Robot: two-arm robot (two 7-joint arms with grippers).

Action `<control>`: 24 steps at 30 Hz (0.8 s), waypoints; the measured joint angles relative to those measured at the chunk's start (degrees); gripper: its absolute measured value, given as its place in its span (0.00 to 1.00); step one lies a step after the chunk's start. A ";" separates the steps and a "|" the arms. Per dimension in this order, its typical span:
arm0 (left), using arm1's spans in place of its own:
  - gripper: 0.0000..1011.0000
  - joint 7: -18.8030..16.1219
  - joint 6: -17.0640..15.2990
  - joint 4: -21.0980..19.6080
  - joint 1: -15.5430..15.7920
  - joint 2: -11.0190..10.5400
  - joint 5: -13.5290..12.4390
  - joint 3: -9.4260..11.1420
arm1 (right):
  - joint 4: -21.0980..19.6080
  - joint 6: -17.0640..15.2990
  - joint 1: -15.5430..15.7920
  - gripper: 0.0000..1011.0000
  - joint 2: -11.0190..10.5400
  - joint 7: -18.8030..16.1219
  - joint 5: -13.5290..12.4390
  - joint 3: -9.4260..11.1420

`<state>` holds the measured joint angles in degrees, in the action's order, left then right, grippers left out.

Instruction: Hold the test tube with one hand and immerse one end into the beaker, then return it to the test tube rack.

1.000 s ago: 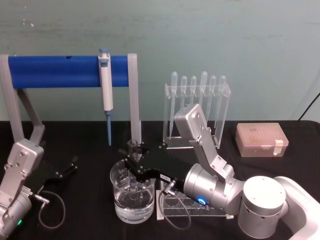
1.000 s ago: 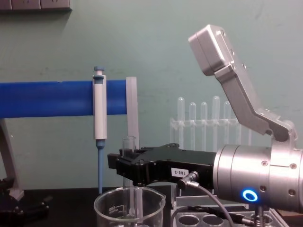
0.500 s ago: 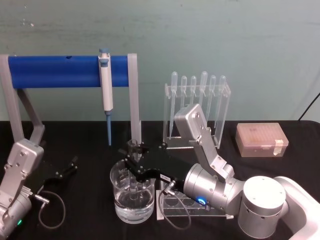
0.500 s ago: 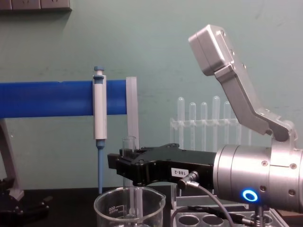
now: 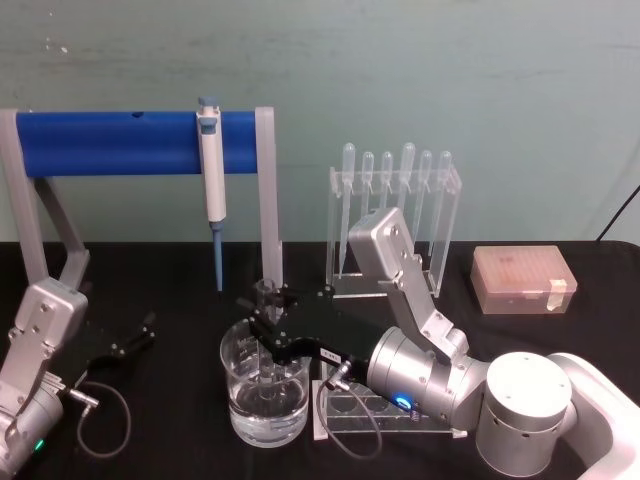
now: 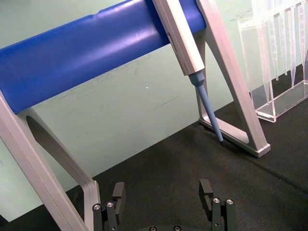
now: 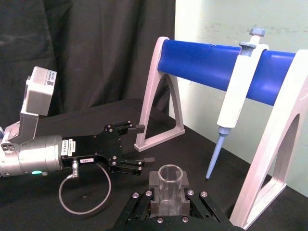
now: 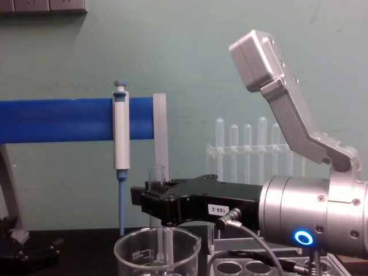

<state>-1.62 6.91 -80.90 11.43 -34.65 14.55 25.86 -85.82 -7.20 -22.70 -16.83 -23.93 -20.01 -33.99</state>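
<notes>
Over the last 1 second almost nothing has moved for you. The right end effector (image 5: 268, 306) stays clamped on the test tube (image 8: 157, 175), upright, with its lower part down inside the beaker (image 5: 245, 415) on the table (image 5: 170, 290). That stillness suggests the dip is at its low point, so your next job is probably lifting out and going to the rack (image 5: 385, 412) just beside the beaker. The left end effector (image 6: 163, 192) sits apart at the left, its 2 fingers spread wide and holding nothing. You cannot tell whether the tube's tip actually reaches the water (image 5: 266, 418): glass overlaps glass from the head, and the chest view cuts off the beaker's base.
</notes>
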 joint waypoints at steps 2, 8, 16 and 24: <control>0.99 0.00 0.00 0.00 0.01 0.00 0.00 0.00 | 0.00 0.00 0.00 0.22 0.00 0.00 0.00 0.00; 0.99 0.00 0.00 0.00 0.00 0.00 0.00 0.00 | 0.00 0.00 0.00 0.22 0.00 0.00 0.00 0.00; 0.99 0.00 0.00 0.00 0.00 0.00 0.00 0.00 | 0.00 0.00 0.00 0.22 0.00 0.00 0.00 0.00; 0.99 0.00 0.00 0.00 0.00 0.00 0.00 0.00 | 0.00 0.00 0.00 0.22 0.00 0.00 0.00 0.00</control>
<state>-1.62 6.91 -80.90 11.43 -34.65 14.55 25.86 -85.82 -7.20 -22.71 -16.82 -23.93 -20.01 -33.99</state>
